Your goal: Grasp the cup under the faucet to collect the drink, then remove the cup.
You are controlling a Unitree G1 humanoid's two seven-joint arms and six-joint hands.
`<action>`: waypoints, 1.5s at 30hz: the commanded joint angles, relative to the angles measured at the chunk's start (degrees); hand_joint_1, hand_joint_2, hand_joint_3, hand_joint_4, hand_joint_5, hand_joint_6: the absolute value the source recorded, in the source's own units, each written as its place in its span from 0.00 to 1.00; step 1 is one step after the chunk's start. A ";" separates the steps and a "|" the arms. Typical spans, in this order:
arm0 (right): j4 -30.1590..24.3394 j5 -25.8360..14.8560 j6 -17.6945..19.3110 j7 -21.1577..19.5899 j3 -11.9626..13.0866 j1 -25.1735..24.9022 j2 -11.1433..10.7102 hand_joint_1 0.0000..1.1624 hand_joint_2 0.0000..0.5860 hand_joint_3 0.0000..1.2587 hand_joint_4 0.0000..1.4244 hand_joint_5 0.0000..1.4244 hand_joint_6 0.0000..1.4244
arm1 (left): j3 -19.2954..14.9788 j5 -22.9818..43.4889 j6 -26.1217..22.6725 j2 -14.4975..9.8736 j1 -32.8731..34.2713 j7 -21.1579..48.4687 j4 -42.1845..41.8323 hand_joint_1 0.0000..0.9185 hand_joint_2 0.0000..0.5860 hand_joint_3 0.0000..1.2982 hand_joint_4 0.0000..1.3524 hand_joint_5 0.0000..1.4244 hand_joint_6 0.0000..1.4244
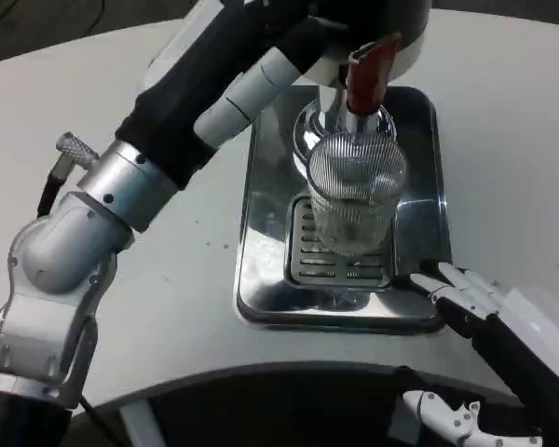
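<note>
1. You see the cup (356, 191), a clear ribbed glass, at the centre of the frame, upright over the slotted grate (340, 261) of the steel drip tray (261, 223) and directly below the faucet (368, 79) with its red handle.
2. The dispenser body behind the faucet is cut off by the upper edge of the frame.
3. Your left arm (168, 130) sweeps from the lower left up to the top centre. Its hand is hidden near the dispenser, so you cannot tell whether its fingers are released or grasping.
4. Your right hand (475, 303) sits at the lower right, beside the tray's right corner, its fingers (443, 279) spread and holding nothing; they point toward the tray, apart from the cup.
5. Whether the cup holds any drink is hard to make out through the ribbing.
6. The white worktop (503, 140) surrounds the tray.
</note>
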State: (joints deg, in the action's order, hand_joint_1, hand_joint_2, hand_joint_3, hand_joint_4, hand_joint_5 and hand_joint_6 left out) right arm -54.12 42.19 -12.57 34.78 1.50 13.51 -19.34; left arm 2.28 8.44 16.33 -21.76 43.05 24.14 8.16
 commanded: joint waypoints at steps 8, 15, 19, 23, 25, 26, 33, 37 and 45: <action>0.46 -0.68 -0.31 -0.85 -0.08 0.16 -0.04 0.36 0.72 0.10 0.00 0.00 0.00 | 0.01 4.54 -10.39 1.04 5.13 8.27 0.65 0.00 0.19 0.18 0.14 0.24 0.22; 0.51 -0.93 -0.34 -0.87 0.05 0.15 -0.22 0.36 0.72 0.10 0.00 0.00 0.00 | -0.45 7.06 -15.28 1.40 6.78 13.77 1.15 0.00 0.17 0.16 0.12 0.22 0.19; 0.58 -1.15 -0.36 -0.95 0.02 0.09 -0.40 0.36 0.72 0.10 0.00 0.00 0.00 | -0.25 7.06 -16.33 1.79 8.17 15.64 2.40 0.00 0.16 0.16 0.12 0.22 0.19; 0.47 -1.31 -0.49 -1.02 0.01 0.27 -0.52 0.36 0.72 0.10 0.00 0.00 0.00 | 0.44 6.12 -16.83 1.69 9.23 17.04 3.63 0.00 0.16 0.16 0.12 0.22 0.19; 0.37 -1.40 -0.54 -1.08 0.06 0.40 -0.57 0.36 0.72 0.10 0.00 0.00 0.00 | 1.06 5.38 -16.94 1.46 9.67 17.83 4.24 0.00 0.17 0.16 0.12 0.22 0.19; 0.34 -1.43 -0.56 -1.11 0.07 0.43 -0.59 0.36 0.72 0.10 0.00 0.00 0.00 | 1.51 4.84 -16.81 1.27 9.89 18.25 4.61 0.00 0.17 0.16 0.12 0.22 0.19; 0.30 -1.81 -0.63 -1.35 0.26 0.59 -0.61 0.36 0.72 0.11 0.00 0.00 0.00 | 3.23 1.39 -14.34 0.77 10.44 19.58 5.74 0.00 0.17 0.15 0.11 0.20 0.17; 0.37 -2.17 -0.84 -1.55 0.47 0.61 -0.59 0.36 0.72 0.11 0.00 0.00 0.00 | 5.15 -1.44 -11.28 0.54 10.57 20.13 6.70 0.00 0.15 0.13 0.09 0.17 0.12; 0.21 -3.03 -1.40 -1.70 1.23 0.96 -0.65 0.36 0.72 0.11 0.00 0.00 0.00 | 7.67 -4.62 -6.16 0.17 10.63 20.59 9.51 0.00 0.13 0.08 0.00 0.07 0.07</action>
State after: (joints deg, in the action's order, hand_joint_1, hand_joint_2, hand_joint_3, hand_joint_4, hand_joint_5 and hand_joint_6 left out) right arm -53.83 39.92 -13.55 33.73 2.26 13.61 -20.06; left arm 7.32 6.15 9.73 -21.46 54.89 42.11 16.04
